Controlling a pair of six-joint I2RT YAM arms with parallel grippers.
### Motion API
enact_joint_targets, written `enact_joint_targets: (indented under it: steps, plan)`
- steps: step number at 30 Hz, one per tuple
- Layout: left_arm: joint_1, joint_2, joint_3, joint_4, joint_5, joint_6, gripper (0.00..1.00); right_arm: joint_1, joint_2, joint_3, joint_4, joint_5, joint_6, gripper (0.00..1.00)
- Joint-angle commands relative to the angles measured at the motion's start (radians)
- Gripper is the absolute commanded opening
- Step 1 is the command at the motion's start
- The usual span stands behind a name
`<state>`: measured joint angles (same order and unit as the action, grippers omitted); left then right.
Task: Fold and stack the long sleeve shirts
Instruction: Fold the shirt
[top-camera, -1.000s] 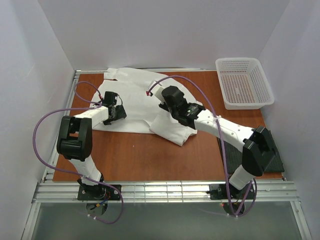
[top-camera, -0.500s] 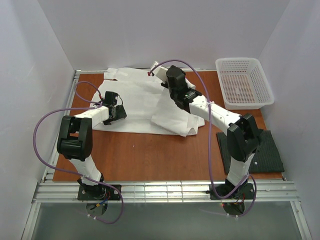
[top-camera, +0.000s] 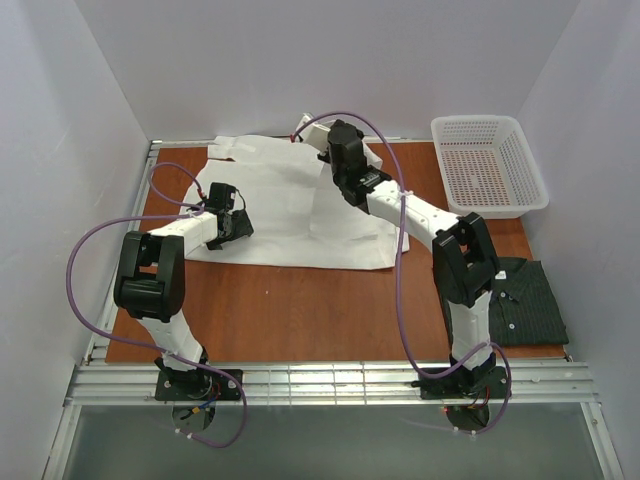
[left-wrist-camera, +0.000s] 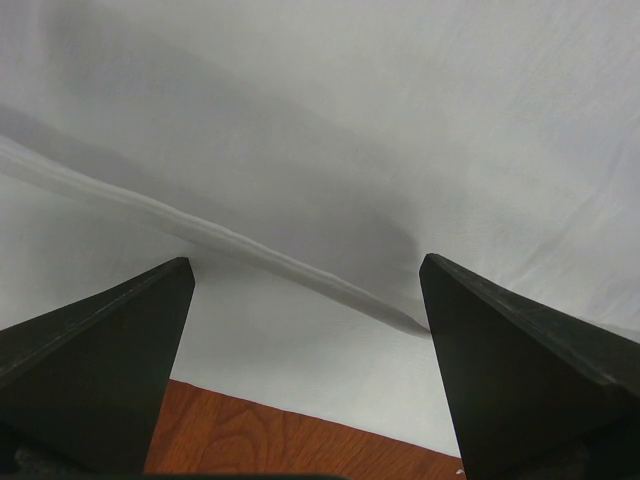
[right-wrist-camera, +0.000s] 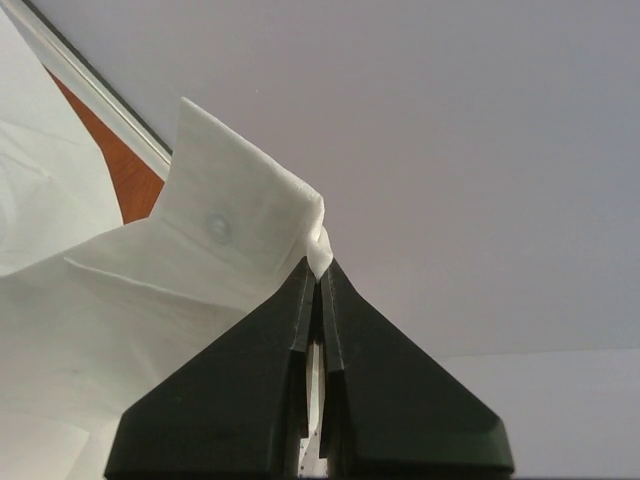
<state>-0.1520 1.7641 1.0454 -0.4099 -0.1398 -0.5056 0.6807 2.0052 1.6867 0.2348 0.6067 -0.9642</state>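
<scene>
Lying spread over the far half of the table (top-camera: 300, 310), the white shirt (top-camera: 270, 205) is facing the folded dark striped shirt (top-camera: 530, 305) at the near right. The right end effector (top-camera: 318, 133) is clenching the white shirt's cuff (right-wrist-camera: 215, 225) aloft, while the left end effector (top-camera: 236, 213) is gaping, released, above its near-left hem.

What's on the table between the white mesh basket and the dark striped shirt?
Nothing: the top view shows only bare table between the basket and the dark shirt; the right arm passes just left of that stretch.
</scene>
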Motion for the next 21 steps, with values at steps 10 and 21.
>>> enact_joint_targets:
  steps: [10, 21]
  plan:
    - [0.006, -0.014, -0.039, -0.053, 0.026, -0.037, 0.88, 0.043, -0.123, -0.004, -0.52, -0.283, 0.544, 0.01]
    - [0.006, -0.101, -0.071, -0.014, 0.054, -0.059, 0.88, 0.065, -0.057, 0.12, -0.677, -0.749, 1.011, 0.01]
